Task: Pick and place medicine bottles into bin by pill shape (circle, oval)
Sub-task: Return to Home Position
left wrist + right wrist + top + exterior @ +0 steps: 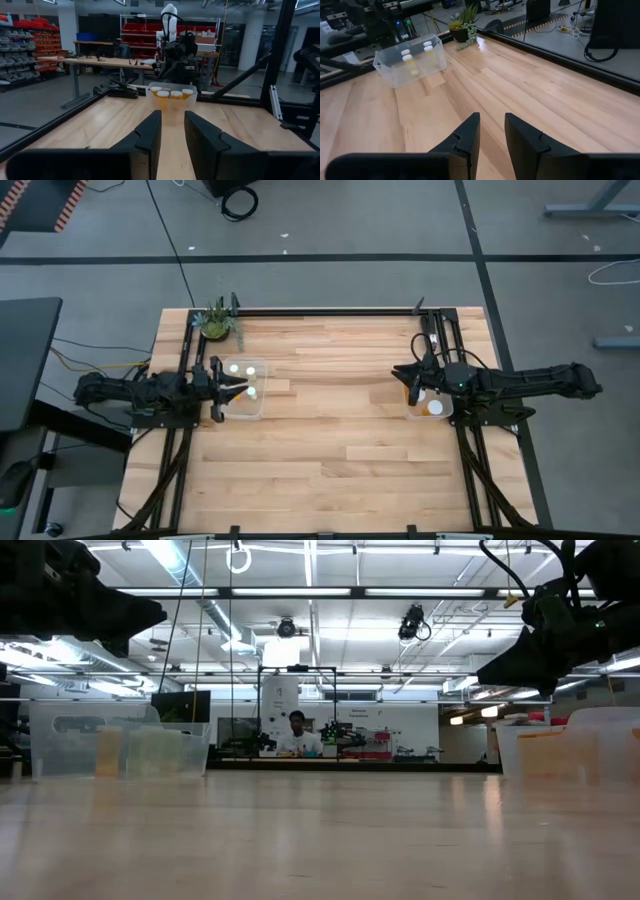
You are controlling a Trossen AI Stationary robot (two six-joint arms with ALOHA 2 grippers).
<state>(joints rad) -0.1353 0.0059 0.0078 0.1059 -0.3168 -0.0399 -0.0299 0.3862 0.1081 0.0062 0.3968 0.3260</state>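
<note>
the sorting looks done: every bottle i can see is binned. some bottles [406, 55] stand in the left bin [258, 410] by the desk's [330, 460] left edge, others in the right bin [418, 414] by its right edge. only parking the arms is left, so i'd lift each clear of its bin wall first, then draw it level toward its own edge. the left gripper [232, 388] hangs over the left bin, aimed across the desk. the right gripper [408, 383] hovers at the right bin's inner side. both are empty, fingers slightly parted. a potted plant [215, 323] stands at the far left corner.
</note>
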